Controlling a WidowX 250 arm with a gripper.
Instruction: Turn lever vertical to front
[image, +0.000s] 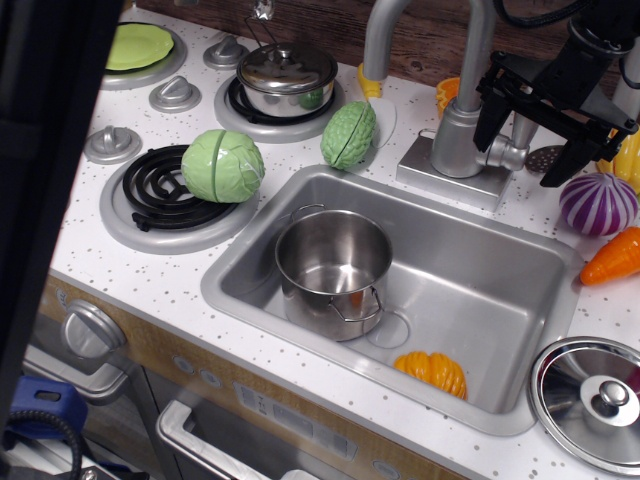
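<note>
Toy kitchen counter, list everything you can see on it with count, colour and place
short silver-grey metal lever: one, juts sideways from faucet base
curved silver faucet: one, behind sink
steel sink: one, centre
open steel pot: one, in sink
orange ridged toy: one, in sink
lidded steel pot: one, back burner
green cabbages: two, by front burner and sink
purple striped onion: one, right
orange carrot: one, right
steel lid: one, lower right
black gripper: one, around lever, closure unclear

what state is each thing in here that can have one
lever: juts sideways from the faucet
tool: open, straddling the lever
pot in sink: upright, no lid
lid: flat on counter, knob up
pot on stove: lid on
</note>
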